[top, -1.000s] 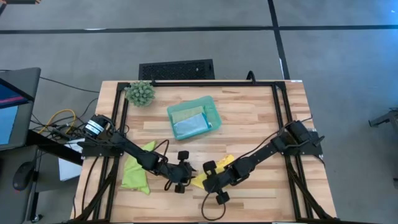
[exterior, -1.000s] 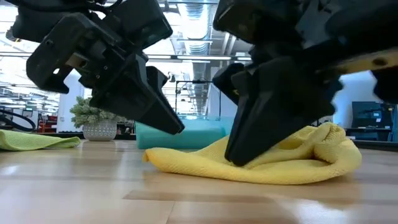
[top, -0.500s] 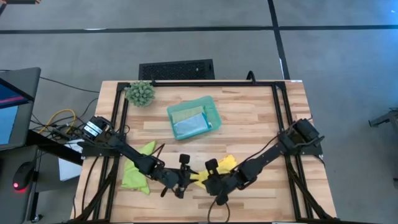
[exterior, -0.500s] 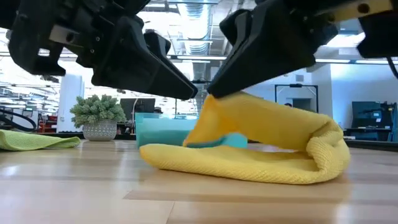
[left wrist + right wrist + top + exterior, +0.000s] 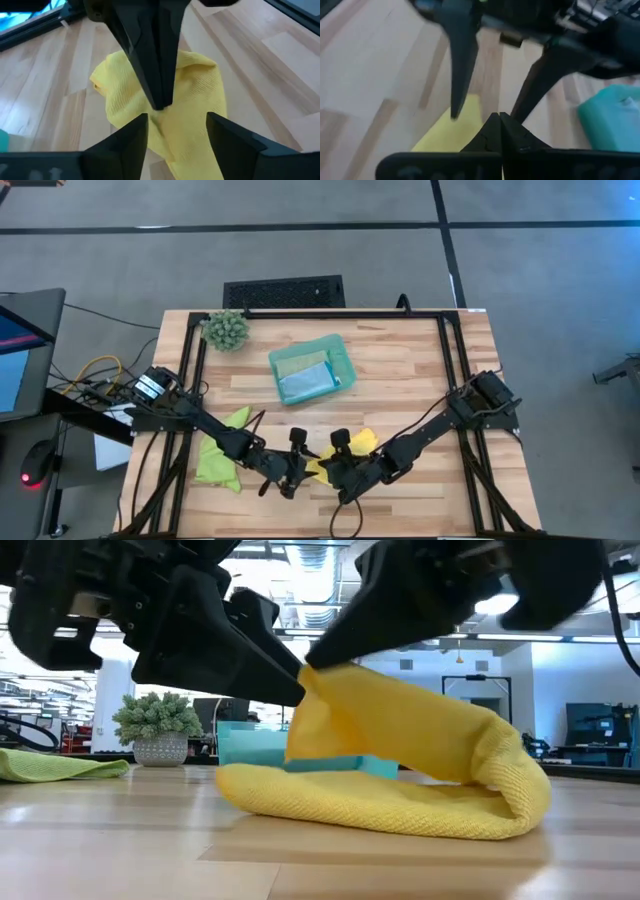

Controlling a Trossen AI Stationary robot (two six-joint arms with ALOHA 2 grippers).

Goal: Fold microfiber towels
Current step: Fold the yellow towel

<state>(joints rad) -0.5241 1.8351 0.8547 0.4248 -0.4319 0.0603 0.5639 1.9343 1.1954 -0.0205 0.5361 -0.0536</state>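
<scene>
Your right hand (image 5: 315,662) is pinched tight on one edge of the yellow towel (image 5: 400,775) and holds that edge up off the desk (image 5: 120,850), so the cloth curls over itself in a loose half fold, its lower layer flat on the wood. You see the same in the high view: the yellow towel (image 5: 345,452) lies near the front middle of the desk (image 5: 400,370), between your two hands. Your left hand (image 5: 175,127) sits just beside it with its fingers (image 5: 127,140) spread wide, holding nothing, and your right hand's closed tips come between them. The lime green towel (image 5: 220,457) lies crumpled at the left side of the desk under your left arm. The pale sage green towel (image 5: 295,360) and the light blue towel (image 5: 307,383) rest in the teal tray (image 5: 342,362) toward the back, near the spiky plant ball (image 5: 226,330).
</scene>
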